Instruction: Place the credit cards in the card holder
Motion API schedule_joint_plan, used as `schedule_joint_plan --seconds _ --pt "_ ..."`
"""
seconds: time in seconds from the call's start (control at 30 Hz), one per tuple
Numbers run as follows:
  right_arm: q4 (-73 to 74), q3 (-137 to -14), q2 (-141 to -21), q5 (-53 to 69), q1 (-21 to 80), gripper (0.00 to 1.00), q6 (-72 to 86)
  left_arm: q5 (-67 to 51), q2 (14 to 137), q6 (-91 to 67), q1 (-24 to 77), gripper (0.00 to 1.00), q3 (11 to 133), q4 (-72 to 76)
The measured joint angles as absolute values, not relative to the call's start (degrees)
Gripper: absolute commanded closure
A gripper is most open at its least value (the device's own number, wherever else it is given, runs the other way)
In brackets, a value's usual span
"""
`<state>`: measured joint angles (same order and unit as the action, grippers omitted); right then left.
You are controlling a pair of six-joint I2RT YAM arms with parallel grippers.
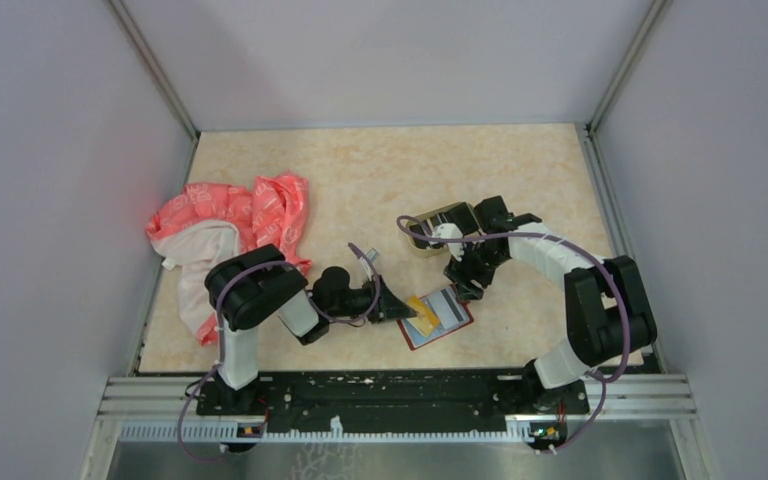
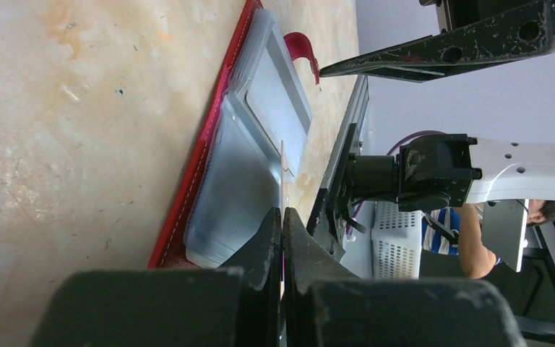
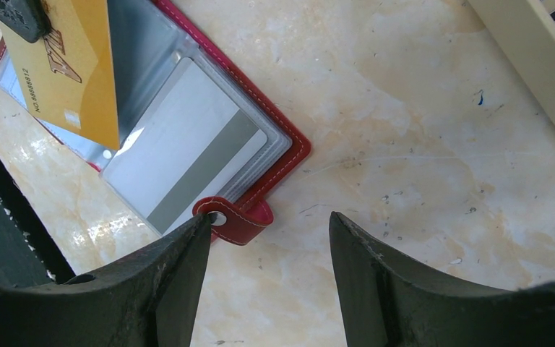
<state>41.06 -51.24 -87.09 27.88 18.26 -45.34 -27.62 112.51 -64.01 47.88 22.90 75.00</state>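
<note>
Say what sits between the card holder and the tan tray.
The right tool, open, hangs between card holder and tray, seen in the top view.

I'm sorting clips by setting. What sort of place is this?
Probably a robotics lab test cell: plain panel walls on aluminium posts box in the tabletop, a left arm and right arm are bolted to a metal rail, and a person shows beyond the table edge.

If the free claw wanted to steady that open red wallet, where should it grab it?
Probably the snap tab: it loops up off the table at the edge of the wallet, while the rest lies flat. The open right gripper could come in low from that side, one finger under the loop.
</note>
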Motion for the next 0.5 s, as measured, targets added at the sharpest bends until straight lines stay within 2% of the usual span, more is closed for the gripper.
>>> schedule_joint_plan --seconds 0.5 --pt "41.36 -51.24 -87.09 27.88 18.63 0.39 -45.39 -27.7 112.29 -63.81 47.88 1.0 22.9 74.52"
